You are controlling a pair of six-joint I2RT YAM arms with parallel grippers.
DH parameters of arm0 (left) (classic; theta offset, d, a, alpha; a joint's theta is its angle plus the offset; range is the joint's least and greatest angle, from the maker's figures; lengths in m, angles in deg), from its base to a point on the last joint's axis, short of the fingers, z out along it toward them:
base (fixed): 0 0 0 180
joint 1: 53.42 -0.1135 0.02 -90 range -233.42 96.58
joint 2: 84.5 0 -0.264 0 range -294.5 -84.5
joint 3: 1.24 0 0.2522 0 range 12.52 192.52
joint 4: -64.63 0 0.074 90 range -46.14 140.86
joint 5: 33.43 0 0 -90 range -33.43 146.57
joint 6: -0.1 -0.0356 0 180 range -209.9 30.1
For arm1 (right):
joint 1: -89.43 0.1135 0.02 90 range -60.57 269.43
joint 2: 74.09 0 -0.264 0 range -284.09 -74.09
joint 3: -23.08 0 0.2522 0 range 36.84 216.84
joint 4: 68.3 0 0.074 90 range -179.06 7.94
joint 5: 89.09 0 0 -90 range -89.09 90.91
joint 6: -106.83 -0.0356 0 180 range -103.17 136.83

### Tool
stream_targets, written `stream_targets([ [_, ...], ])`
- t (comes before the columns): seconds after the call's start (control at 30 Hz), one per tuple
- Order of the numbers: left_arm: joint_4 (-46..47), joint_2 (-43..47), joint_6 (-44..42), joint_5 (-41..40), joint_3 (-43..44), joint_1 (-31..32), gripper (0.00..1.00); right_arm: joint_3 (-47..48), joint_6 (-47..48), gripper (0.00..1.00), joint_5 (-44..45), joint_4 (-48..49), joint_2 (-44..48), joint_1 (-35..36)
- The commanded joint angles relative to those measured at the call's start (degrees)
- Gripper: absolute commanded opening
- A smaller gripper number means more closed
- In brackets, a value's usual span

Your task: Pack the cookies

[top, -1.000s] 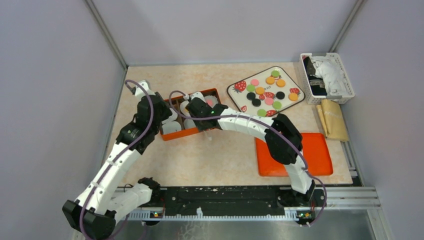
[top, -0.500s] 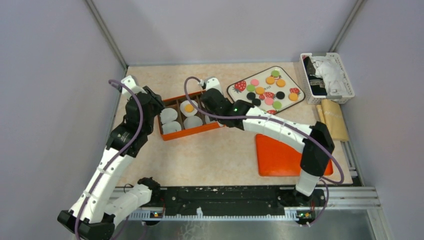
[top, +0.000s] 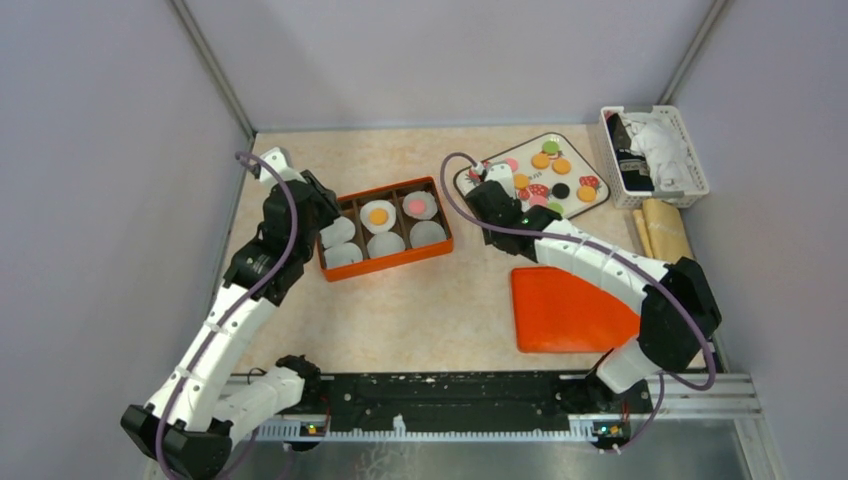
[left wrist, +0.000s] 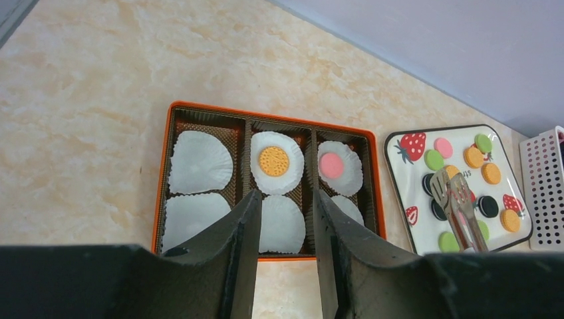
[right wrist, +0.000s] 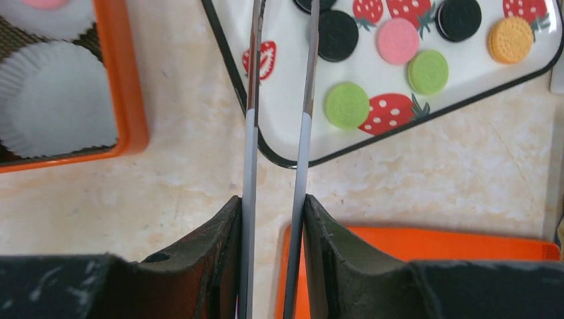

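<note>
The orange box (top: 437, 243) holds white paper cups. An orange cookie (top: 379, 214) lies in the back middle cup and a pink cookie (top: 418, 205) in the back right cup; both show in the left wrist view (left wrist: 273, 160) (left wrist: 330, 165). Several orange, green, pink and black cookies (top: 541, 160) lie on the strawberry plate (top: 462, 180). My right gripper (top: 490, 195) (right wrist: 273, 203) is shut on metal tongs (right wrist: 251, 100), whose blades reach over the plate's left part near a black cookie (right wrist: 337, 35). My left gripper (top: 310, 195) (left wrist: 286, 196) is open and empty, left of the box.
An orange lid (top: 585, 310) lies at the front right, partly under my right arm. A white basket (top: 655, 155) with cloths stands at the back right, with a tan folded bundle (top: 665, 240) beside it. Grey walls close in the left, back and right.
My right gripper with the tongs has moved right from the box to the plate. A pink cookie now shows in the back right cup. My left arm has drawn back slightly.
</note>
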Motion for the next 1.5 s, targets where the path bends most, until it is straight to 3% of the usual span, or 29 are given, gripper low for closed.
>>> stream_targets([
  [0.0,3.2,-1.0,0.2,2.6,-0.8,-0.2,0.41,-2.9,-2.3,0.26,-1.4,2.7,4.7,-1.6],
  [0.47,3.9,-1.3,0.8,4.3,-1.6,-0.2,0.40,-11.2,-6.9,0.26,-1.6,-0.9,12.2,-2.3],
  [0.8,3.9,-0.9,0.8,4.7,-1.6,-0.2,0.41,-13.3,-9.0,0.28,-2.5,-1.0,10.6,-3.8],
  [1.13,4.0,-0.8,0.7,4.7,-1.8,-0.2,0.41,-12.5,-9.8,0.42,-1.6,-0.9,8.1,-4.7],
  [1.47,4.1,-0.9,0.6,4.7,-2.3,-0.3,0.41,-11.8,-7.7,0.41,-4.3,3.1,5.1,-8.1],
])
